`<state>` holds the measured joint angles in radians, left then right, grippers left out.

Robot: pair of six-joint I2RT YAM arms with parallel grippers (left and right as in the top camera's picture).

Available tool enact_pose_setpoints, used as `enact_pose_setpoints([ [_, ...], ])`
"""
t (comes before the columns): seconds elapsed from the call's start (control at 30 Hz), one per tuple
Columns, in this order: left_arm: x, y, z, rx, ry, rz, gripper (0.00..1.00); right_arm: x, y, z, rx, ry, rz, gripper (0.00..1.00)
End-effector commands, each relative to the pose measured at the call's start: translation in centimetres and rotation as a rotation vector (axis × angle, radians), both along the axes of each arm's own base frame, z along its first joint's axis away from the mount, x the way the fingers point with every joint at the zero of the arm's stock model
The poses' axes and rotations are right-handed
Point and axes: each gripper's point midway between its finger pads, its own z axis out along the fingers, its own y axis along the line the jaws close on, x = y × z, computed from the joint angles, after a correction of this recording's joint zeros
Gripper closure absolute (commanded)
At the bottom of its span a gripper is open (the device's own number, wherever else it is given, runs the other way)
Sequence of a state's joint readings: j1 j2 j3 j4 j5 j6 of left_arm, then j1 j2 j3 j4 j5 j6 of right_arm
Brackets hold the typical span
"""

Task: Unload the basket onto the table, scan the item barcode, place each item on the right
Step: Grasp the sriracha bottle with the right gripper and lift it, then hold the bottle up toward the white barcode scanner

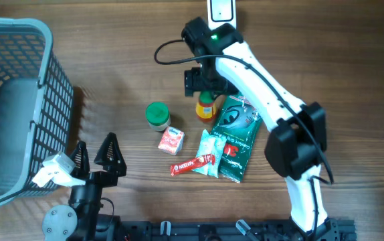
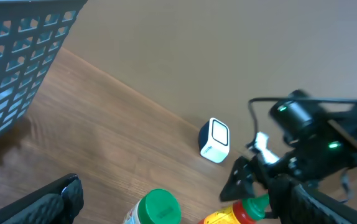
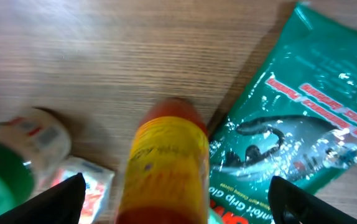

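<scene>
Right gripper (image 3: pixel 177 179) wide open and empty, left gripper (image 1: pixel 95 142) lower left likewise, green pouch (image 3: pixel 303 124) right of centre just beside yellow bottle (image 3: pixel 169 155) upright between right jaws, so an off-centre close could topple it or snag the pouch before it reaches scanner (image 1: pixel 219 9) at top edge.

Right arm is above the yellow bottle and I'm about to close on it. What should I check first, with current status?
1. Right gripper fingers spread wide: ok.
2. Yellow bottle lies between the fingers: ok.
3. Fingers clear of green-lid jar and green pouch: cannot tell, both lie close.
4. Scanner face unobstructed: ok.
5. Barcode side of the bottle found: cannot tell, label blurred.
6. Left gripper open, apart from the items: ok.
</scene>
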<state>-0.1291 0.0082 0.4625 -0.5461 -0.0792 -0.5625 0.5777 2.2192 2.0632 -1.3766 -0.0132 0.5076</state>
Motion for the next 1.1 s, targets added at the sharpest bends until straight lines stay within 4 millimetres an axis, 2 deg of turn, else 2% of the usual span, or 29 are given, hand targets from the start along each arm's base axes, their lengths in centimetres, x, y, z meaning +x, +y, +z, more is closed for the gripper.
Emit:
enact_pose_setpoints([
  [0.0, 0.1, -0.4, -0.4, 0.007, 0.007, -0.02, 0.0, -0.8, 0.0, -0.5, -0.003, 0.041, 0.039, 0.1],
  [0.13, 0.1, -0.4, -0.4, 0.007, 0.007, -0.02, 0.0, -1.2, -0.3, -0.7, -0.015, 0.059, 0.039, 0.14],
  [0.43, 0.1, -0.4, -0.4, 0.007, 0.007, -0.02, 0.0, -1.7, -0.5, -0.7, -0.022, 0.079, 0.038, 0.41],
  [0.67, 0.1, -0.4, -0.4, 0.007, 0.007, -0.02, 0.0, -1.7, -0.3, -0.7, -0.01, 0.08, 0.037, 0.45],
  [0.87, 0.1, -0.4, -0.4, 0.007, 0.006, -0.02, 0.0, -1.0, 0.1, -0.2, 0.007, 0.054, 0.039, 0.45],
  [0.97, 0.1, -0.4, -0.4, 0.007, 0.007, -0.02, 0.0, -0.2, 0.9, 1.3, 0.046, 0.014, 0.053, 0.45],
  [1.07, 0.1, -0.4, -0.4, 0.007, 0.007, -0.02, 0.0, 0.6, 2.9, 3.5, 0.153, -0.03, 0.084, 0.45],
])
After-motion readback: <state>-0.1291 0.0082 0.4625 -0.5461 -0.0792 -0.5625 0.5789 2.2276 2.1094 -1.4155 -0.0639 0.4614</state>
